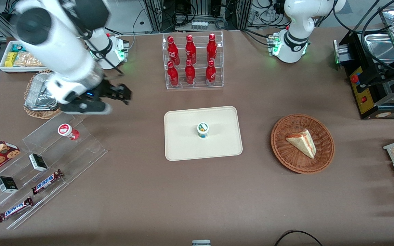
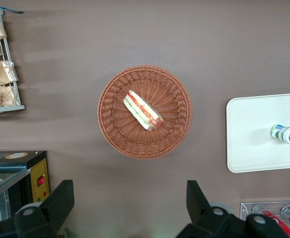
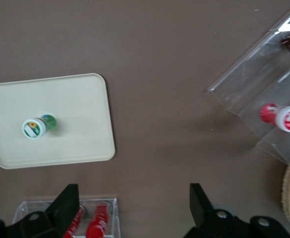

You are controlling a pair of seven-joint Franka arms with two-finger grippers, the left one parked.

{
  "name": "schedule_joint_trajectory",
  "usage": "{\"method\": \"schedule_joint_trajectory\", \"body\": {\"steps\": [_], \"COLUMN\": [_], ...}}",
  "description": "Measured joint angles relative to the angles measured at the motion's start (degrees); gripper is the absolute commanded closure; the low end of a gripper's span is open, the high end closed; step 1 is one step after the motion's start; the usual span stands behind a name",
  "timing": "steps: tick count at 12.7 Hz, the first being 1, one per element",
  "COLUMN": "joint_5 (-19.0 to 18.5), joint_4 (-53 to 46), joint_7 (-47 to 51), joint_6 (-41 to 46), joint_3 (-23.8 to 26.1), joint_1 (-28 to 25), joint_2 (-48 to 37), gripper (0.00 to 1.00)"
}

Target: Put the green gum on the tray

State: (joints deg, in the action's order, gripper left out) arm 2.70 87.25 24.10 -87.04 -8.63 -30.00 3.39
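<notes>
The green gum (image 1: 202, 130), a small bottle with a white lid and a teal body, stands upright near the middle of the cream tray (image 1: 180, 143). It also shows on the tray in the right wrist view (image 3: 35, 127) and in the left wrist view (image 2: 287, 134). My right gripper (image 1: 123, 93) is open and empty, held high above the table toward the working arm's end, well away from the tray (image 3: 85, 134). Its fingers (image 3: 68, 198) stand wide apart.
A red gum bottle (image 1: 67, 131) sits on the clear stepped display stand (image 1: 46, 160) with Snickers bars and small boxes. A clear rack of red cola bottles (image 1: 193, 61) stands farther from the camera than the tray. A wicker basket (image 1: 302, 143) holds a sandwich.
</notes>
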Motion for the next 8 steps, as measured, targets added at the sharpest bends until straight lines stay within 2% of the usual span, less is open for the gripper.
{"method": "schedule_joint_trajectory", "body": {"steps": [3,8], "joint_5": [-0.18,-0.21], "joint_4": [0.25,1.26], "joint_7": [-8.86,-24.1], "joint_6": [3.56,4.3], "joint_3": [0.03,0.3], "joint_1": [7.3,21.54], "joint_2": [-2.86,-3.36], "gripper": [0.01,0.01]}}
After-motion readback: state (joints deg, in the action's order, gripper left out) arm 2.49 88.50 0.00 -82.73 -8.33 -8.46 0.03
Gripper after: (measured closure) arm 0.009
